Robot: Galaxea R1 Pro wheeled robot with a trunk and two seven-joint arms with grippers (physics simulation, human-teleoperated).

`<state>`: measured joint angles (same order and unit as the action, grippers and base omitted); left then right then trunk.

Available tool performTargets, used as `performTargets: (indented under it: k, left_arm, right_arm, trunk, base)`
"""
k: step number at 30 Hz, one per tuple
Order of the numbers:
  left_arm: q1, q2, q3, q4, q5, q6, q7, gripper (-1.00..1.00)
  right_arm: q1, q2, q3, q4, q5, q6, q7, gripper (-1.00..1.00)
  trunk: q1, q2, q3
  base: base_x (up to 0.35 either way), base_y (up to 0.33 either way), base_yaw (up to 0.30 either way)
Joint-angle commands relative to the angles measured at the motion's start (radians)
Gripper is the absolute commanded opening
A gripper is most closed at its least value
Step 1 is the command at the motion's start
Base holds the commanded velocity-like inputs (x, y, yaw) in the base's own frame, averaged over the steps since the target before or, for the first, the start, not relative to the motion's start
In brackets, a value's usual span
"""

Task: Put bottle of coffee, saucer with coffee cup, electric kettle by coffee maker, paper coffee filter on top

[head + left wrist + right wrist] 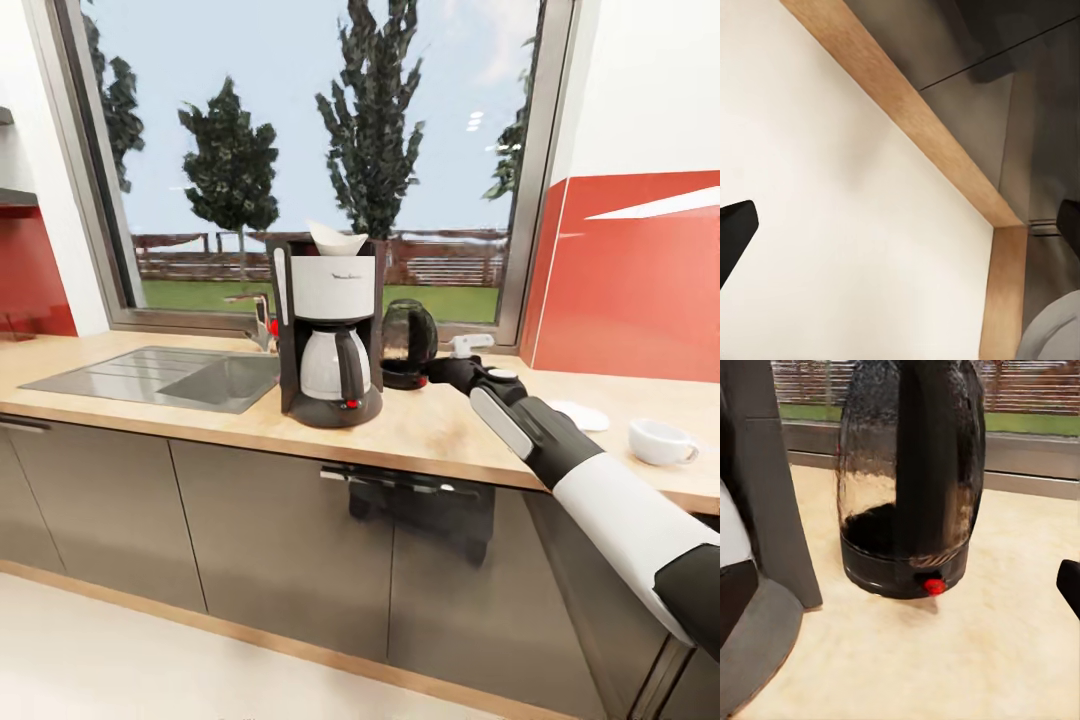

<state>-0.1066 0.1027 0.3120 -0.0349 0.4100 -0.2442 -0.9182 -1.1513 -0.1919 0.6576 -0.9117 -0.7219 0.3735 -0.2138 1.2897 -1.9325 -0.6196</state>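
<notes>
The coffee maker [330, 335] stands on the kitchen countertop [440, 430] right of the sink, with a white paper coffee filter [338, 240] on top. The electric kettle [408, 343] sits just to its right, upright, handle toward my right gripper [447, 372]. That gripper is open just in front of the handle and is not touching it. In the right wrist view the kettle [911, 480] is close ahead, and both fingertips show at the edges. The saucer [582, 414] and the coffee cup [660, 441] lie apart further right. My left gripper [900, 225] is open over the floor. The bottle of coffee is out of view.
A steel sink [160, 375] with a tap [262, 322] is set into the counter on the left. Dark kitchen shelf boards [12, 197] show at the far left edge. A window runs behind, and a red splashback [630, 280] closes the right. Grey cabinets [280, 540] stand below.
</notes>
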Motion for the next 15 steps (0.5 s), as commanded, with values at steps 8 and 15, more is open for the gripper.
performTargets:
  k: [8, 15]
  left_arm:
    - [-0.001, 0.000, 0.005, 0.001, -0.008, -0.006, -0.002, 1.00]
    - [-0.001, 0.000, 0.003, 0.001, -0.008, -0.006, -0.003, 1.00]
  right_arm:
    - [0.061, -0.020, 0.004, -0.089, -0.006, -0.002, -0.010, 1.00]
    - [0.216, -0.060, 0.004, -0.233, -0.002, -0.002, -0.012, 1.00]
  trunk:
    - [0.000, -0.001, -0.001]
    - [0.000, -0.001, -0.001]
  base:
    - [-0.014, 0.000, 0.000]
    - [-0.001, 0.000, 0.000]
